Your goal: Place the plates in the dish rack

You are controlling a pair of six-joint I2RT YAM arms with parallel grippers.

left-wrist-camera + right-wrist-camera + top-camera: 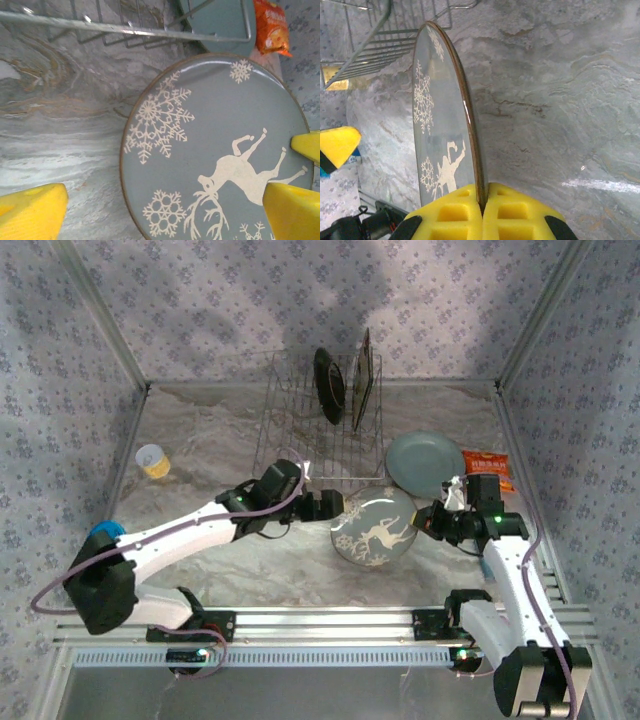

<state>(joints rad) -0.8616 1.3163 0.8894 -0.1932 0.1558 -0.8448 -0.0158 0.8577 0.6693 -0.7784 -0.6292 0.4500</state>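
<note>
A: What could go wrong from here?

B: The deer plate (pixel 375 528) hangs from a thin hold. The right jaws are pressed together on its brown rim. Their yellow pads (pixel 512 212) pinch only the edge, and the rest of the plate reaches out past them. Held like that, I judge it could swing or slide free and drop onto the marbled bench (pixel 200 440).

A: Anything else?

B: The left jaws are spread wide and empty, facing the plate's picture side from the opposite edge. One yellow finger (pixel 290 205) shows in front of the deer's rump. The other finger (pixel 30 212) is off the plate, over bare bench. If they close off-centre or push in too far, they could knock the plate out of the right pinch.

A: Where is the plate relative to the jaws?

B: It is between the two. Its rim is inside the right jaws, and its opposite edge is just ahead of the left jaws, ungripped. I cannot tell whether it touches the bench. The dish rack (pixel 320 430) stands beyond both jaws, with a dark plate (pixel 330 385) and a square plate (pixel 364 380) upright in it. A wide swing could clip its wire.
</note>
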